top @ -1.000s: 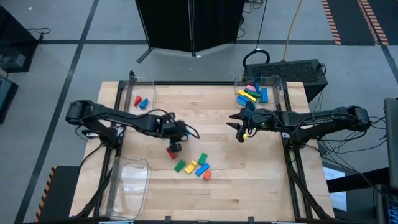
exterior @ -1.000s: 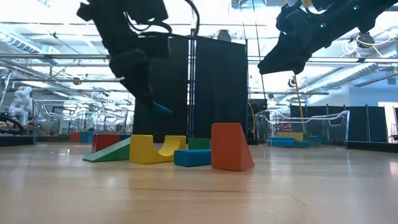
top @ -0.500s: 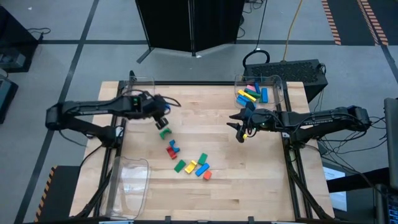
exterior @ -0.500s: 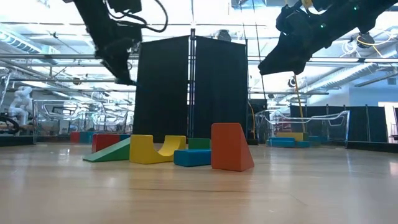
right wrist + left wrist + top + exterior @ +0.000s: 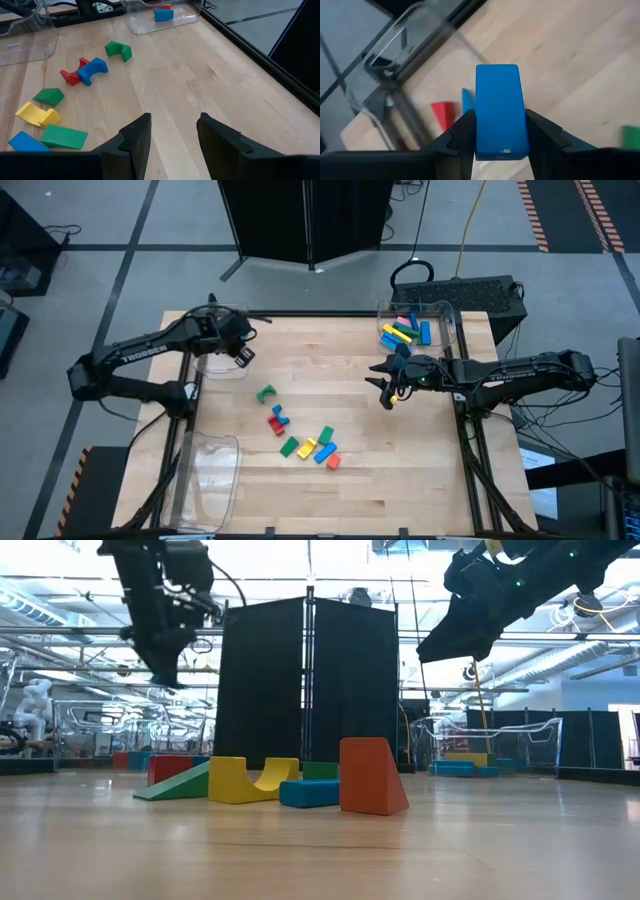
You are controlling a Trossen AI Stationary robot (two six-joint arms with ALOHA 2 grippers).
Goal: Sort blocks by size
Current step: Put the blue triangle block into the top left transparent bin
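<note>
Fingers of the left gripper (image 5: 500, 145) are clamped on a blue block (image 5: 500, 110), carried above the clear bin (image 5: 222, 340) at the upper left of the high view, where a red block (image 5: 442, 114) and another blue one (image 5: 467, 99) already lie. To do this step well, the block should be brought squarely over the bin's open middle, clear of its wall, and lowered close before letting go, so it neither bounces out nor catches the rim. Further right, the loose blocks (image 5: 300, 435) sit scattered on the table (image 5: 350, 470) in the lower middle of that view, with a green arch (image 5: 265, 393) nearest the bin. At the right, the right gripper (image 5: 388, 392) waits above the table with fingers parted and empty, near the upper-right bin (image 5: 450, 320) holding longer blocks.
</note>
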